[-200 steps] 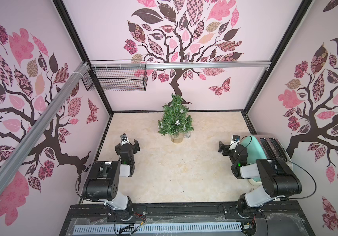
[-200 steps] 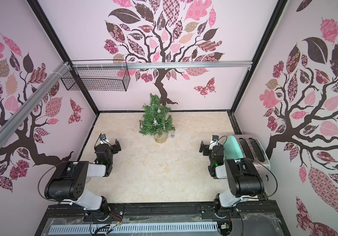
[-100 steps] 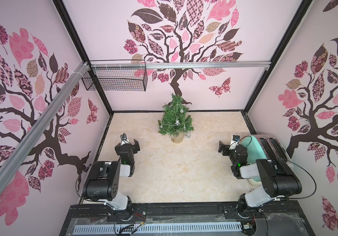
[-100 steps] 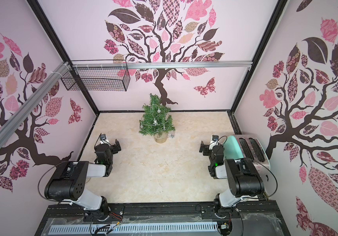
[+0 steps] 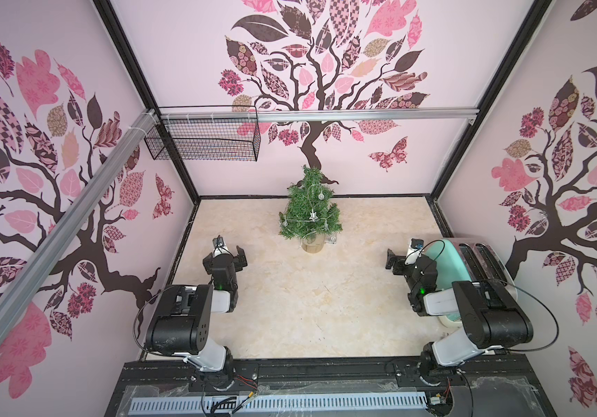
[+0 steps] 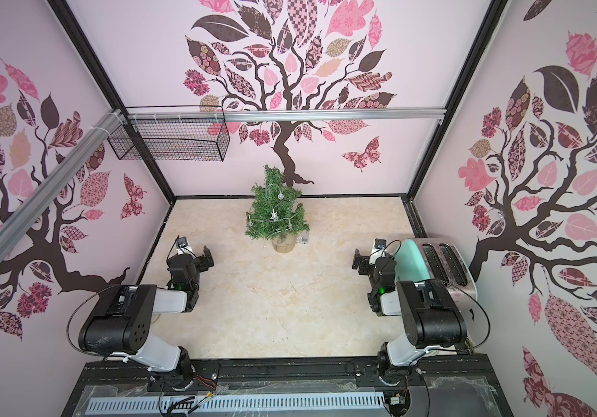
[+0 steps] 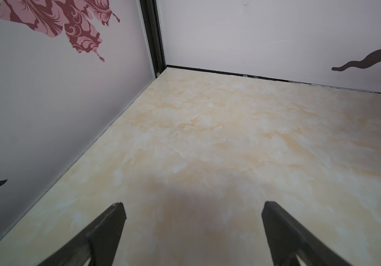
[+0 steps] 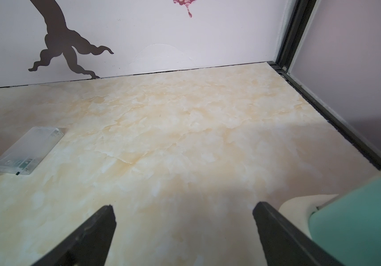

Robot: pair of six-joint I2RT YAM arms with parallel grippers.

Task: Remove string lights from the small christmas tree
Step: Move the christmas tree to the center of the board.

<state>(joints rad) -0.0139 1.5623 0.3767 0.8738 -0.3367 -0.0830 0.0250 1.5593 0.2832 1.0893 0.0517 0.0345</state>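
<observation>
The small christmas tree point(image 5: 310, 213) is deep green on a pale wood log base point(image 5: 312, 246). The string lights point(image 5: 313, 216) are silvery, with clear bulbs and silver stars; their battery box point(image 8: 28, 150) is clear. The table point(image 5: 325, 307) is cream with beige marbling. The walls point(image 5: 188, 72) are pale pink with dark brown trunks and pink, maroon and tan patterned leaves. The toaster point(image 5: 452, 263) is mint green and silver. The wire basket point(image 5: 203, 144) is black.

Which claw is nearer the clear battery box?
The right claw: the battery box lies on its side of the small christmas tree and shows only in its wrist view; the left claw sits farther off.
</observation>
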